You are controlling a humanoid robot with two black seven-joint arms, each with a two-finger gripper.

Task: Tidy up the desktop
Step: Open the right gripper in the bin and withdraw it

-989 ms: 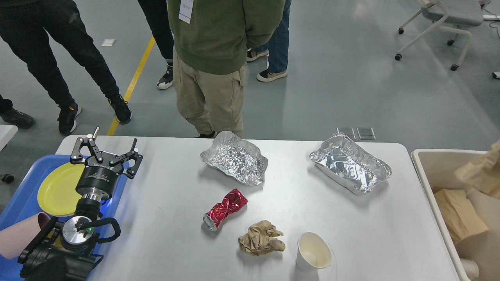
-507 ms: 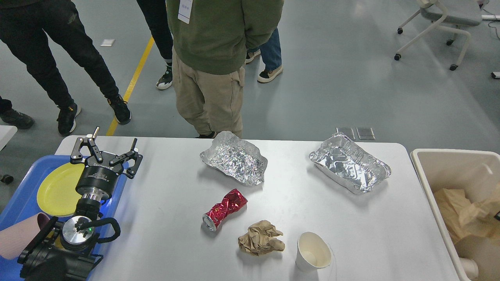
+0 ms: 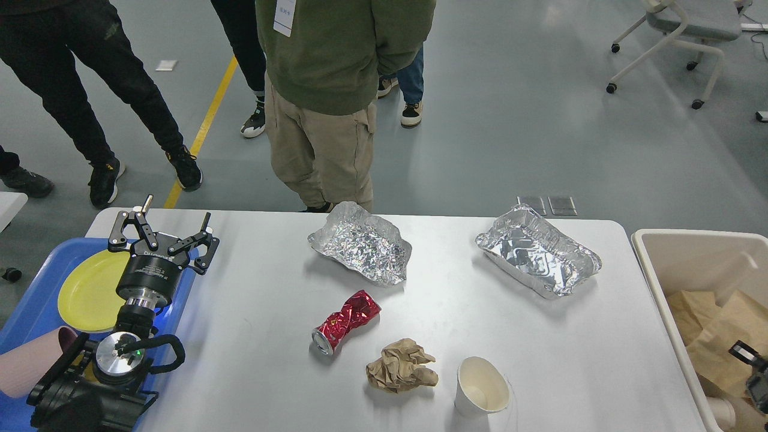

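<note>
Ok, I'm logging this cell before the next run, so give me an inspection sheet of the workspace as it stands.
Surface: large white rectangular desktop, matte, no spills seen.
Job's things: desktop not yet tidy.
Clutter: crumpled silver foil sheet; dented silver foil tray; crushed red can; crumpled brown paper ball; upright white paper cup.
Grippers: left gripper open, empty, above the blue plastic tray holding a yellow plate; right gripper only partly in view over the beige plastic bin, state unclear.
Cables: black cable loop on left arm.
Surroundings: people at the far edge; wheeled chair.
</note>
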